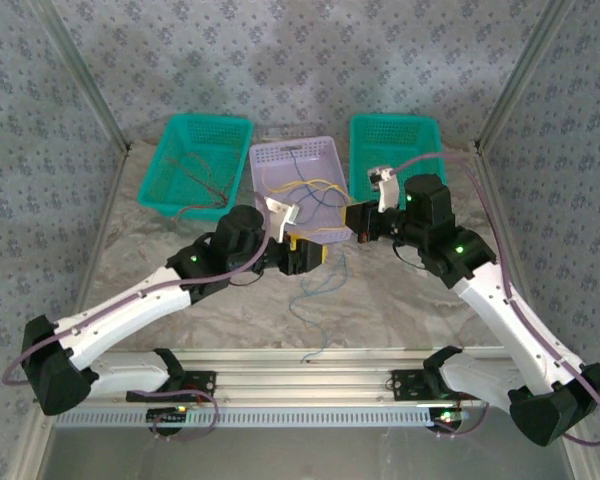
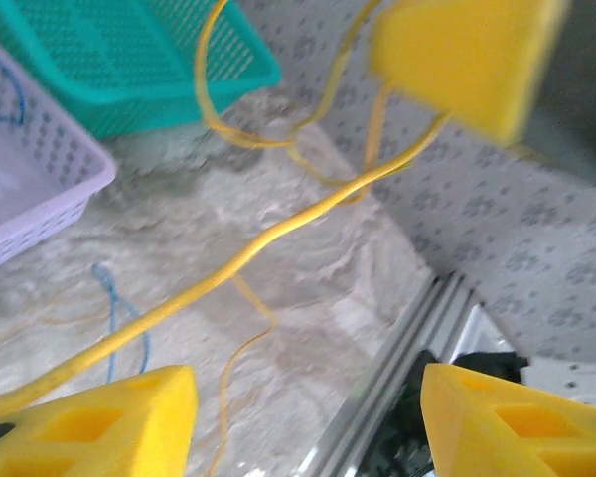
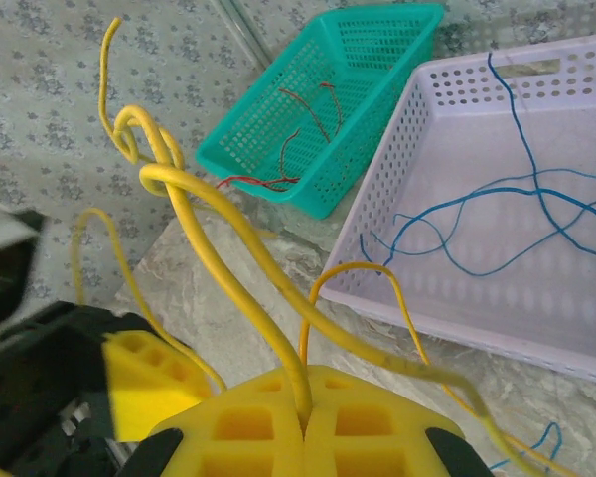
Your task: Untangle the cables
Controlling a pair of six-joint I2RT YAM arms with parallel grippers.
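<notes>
The right tool [image 3: 303, 402] is clenched on a thin, knotted yellow wire [image 3: 219, 258] strung above the desk [image 1: 380, 300], just near of the lilac plastic basket [image 3: 392, 169]. The left tool [image 2: 308, 417] gapes, gripping nothing. Pull now and that knot [image 3: 144, 139] could cinch tight, I reckon, or the wire slip free.

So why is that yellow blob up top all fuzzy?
Left wrist view: the yellow blob is smeared, out of focus or moving, while the yellow cable looks sharper. Right wrist view: the teal basket is crisp, the near cable soft.
</notes>
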